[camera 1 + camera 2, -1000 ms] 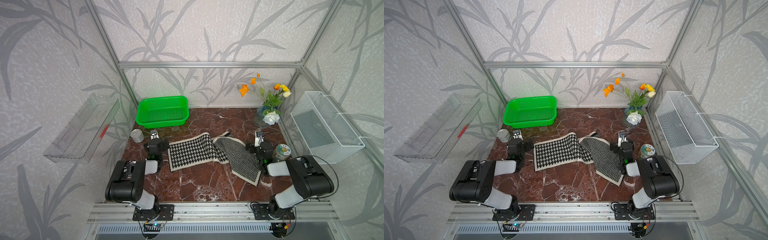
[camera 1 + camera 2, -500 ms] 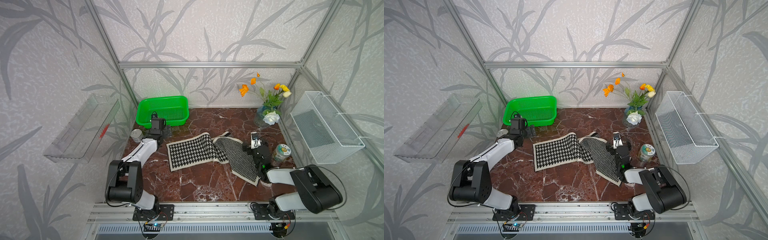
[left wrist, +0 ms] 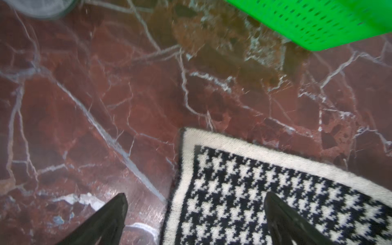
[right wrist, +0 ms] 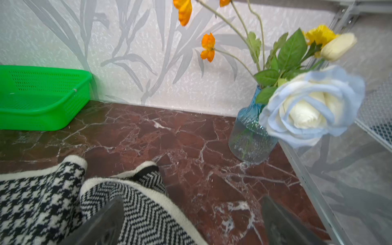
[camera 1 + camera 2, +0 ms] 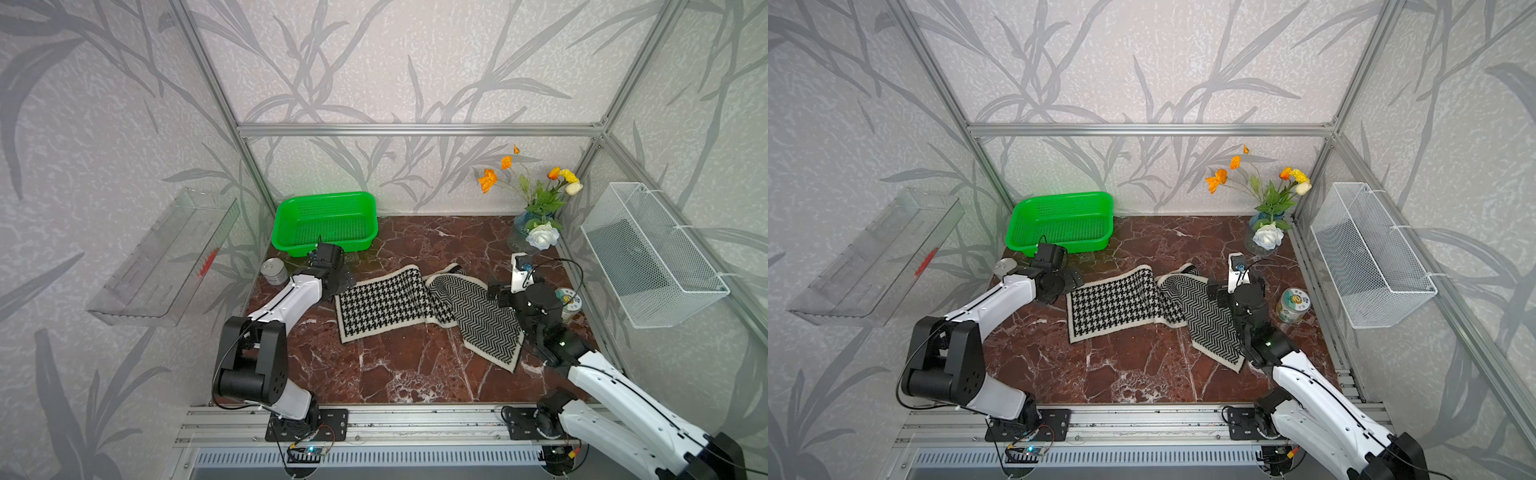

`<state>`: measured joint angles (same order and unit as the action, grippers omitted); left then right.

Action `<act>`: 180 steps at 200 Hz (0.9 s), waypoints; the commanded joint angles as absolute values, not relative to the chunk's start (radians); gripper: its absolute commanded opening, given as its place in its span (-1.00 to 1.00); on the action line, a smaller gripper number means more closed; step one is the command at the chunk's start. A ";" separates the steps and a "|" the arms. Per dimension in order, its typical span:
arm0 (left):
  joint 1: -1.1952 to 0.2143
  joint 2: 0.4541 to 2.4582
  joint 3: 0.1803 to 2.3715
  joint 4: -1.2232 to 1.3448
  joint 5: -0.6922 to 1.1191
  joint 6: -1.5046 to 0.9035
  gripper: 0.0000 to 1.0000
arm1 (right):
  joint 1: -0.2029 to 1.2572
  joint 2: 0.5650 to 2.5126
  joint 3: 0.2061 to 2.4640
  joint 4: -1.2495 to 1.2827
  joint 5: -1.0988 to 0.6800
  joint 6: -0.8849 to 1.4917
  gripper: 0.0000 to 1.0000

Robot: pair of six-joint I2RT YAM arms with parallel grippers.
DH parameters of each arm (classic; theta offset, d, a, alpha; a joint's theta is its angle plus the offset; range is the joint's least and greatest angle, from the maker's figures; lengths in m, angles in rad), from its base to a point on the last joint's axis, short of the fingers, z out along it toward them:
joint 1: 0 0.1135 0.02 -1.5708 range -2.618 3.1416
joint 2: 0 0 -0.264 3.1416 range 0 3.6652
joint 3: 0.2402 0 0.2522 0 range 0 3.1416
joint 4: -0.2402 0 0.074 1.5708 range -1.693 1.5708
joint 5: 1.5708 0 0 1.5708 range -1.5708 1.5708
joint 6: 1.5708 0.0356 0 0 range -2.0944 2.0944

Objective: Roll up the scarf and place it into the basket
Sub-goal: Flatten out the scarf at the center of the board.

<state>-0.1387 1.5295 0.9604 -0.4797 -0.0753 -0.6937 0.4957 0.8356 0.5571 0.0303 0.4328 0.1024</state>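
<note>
On the red-brown marble tabletop (image 5: 415, 374) of the leaf-papered cell, the long black-and-white knit scarf (image 5: 424, 307) lies unrolled, with the empty bright green perforated plastic basket (image 5: 326, 195) just behind its houndstooth end. We judge the cloth light, limp and unlikely to slip, best pinched at a cream-edged short end. Only the wrist views show the left end effector (image 3: 195, 195) and right end effector (image 4: 192, 198) spread, empty and straddling its edges; both top views and the right wrist view show the mid-length twist.

No legible text anywhere; print on can (image 5: 1293, 305) lid too small to read.
</note>
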 commanded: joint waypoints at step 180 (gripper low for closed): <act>-0.209 1.489 0.712 -0.314 0.080 -0.751 0.11 | 0.255 1.053 0.597 -0.639 0.098 0.547 0.98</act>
